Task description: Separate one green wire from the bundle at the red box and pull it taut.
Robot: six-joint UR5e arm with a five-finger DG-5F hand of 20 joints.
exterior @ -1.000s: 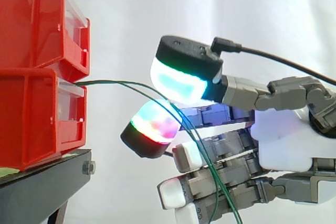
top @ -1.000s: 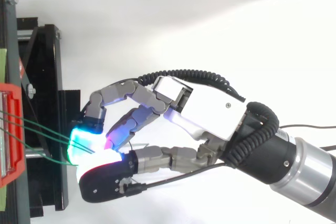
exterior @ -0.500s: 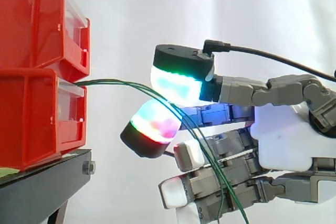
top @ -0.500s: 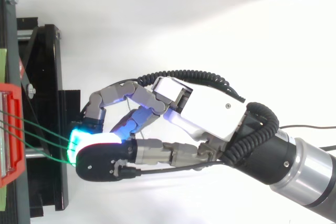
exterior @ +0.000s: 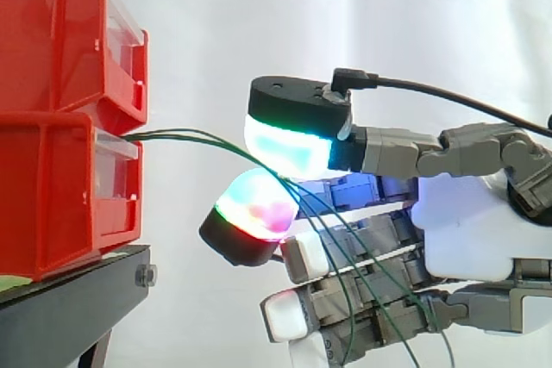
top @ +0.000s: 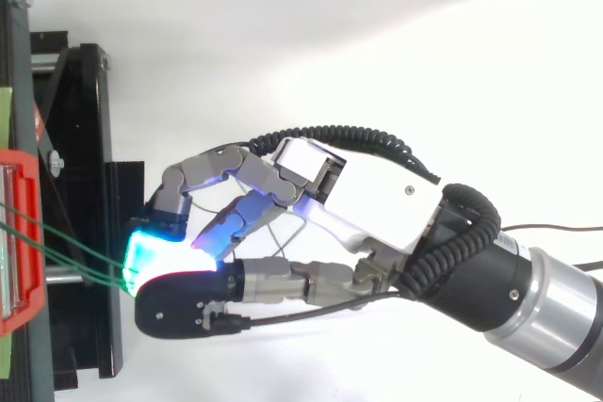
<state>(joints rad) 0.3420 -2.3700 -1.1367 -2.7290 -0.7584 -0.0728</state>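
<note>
My fingers are grey jointed links tipped with black-backed pads glowing cyan, green and red; my palm is white.

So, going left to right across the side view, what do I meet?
Red bins → green wires → hand.

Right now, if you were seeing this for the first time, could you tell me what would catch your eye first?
The glowing pads of the hand stand out most, cyan-green above and red-magenta below, at the middle of the side view, pinching the green wires between them. Those thin wires run from the lower of the red bins at the left and sag down across the hand's other fingers.
</note>
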